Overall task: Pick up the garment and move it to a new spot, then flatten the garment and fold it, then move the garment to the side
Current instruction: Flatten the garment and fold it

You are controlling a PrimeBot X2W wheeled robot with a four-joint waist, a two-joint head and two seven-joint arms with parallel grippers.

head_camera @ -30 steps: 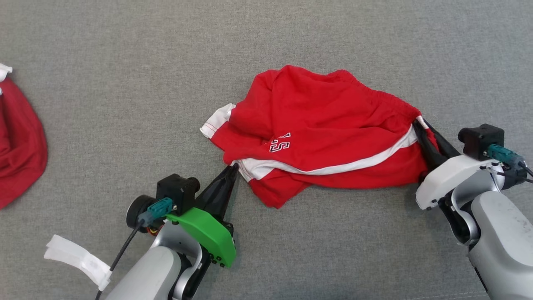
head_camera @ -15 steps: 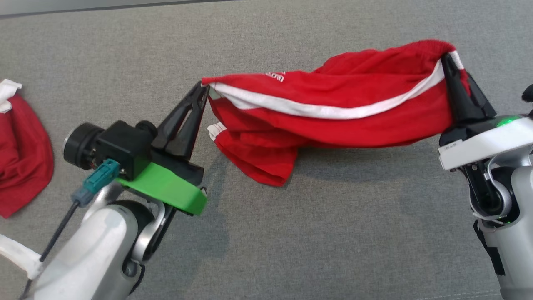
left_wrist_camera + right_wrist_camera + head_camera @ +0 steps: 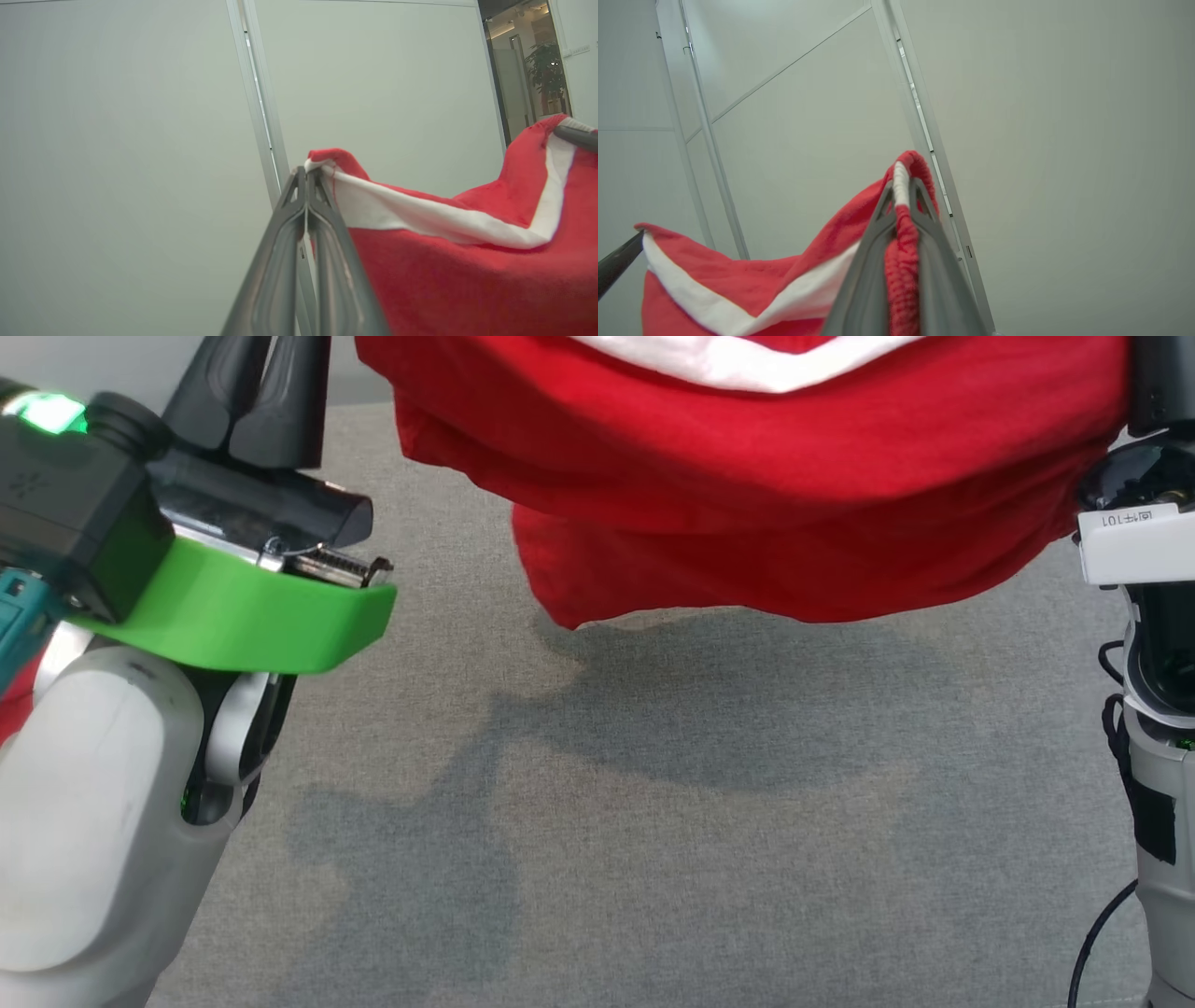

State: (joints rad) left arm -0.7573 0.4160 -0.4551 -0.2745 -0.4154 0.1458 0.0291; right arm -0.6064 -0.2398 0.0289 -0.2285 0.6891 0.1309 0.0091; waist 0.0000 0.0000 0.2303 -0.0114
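Soft, even overhead light. In the head view the garment (image 3: 747, 476) throws a broad, fuzzy shadow over the grey counter (image 3: 653, 915) from centre towards 7 o'clock; a green lamp (image 3: 47, 411) glares at 10 o'clock. Wrist views are pale, their near fingers (image 3: 280, 280) blurred

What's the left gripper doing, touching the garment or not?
Touching. The left wrist view shows the left gripper pinched shut on a white-trimmed corner of the garment.
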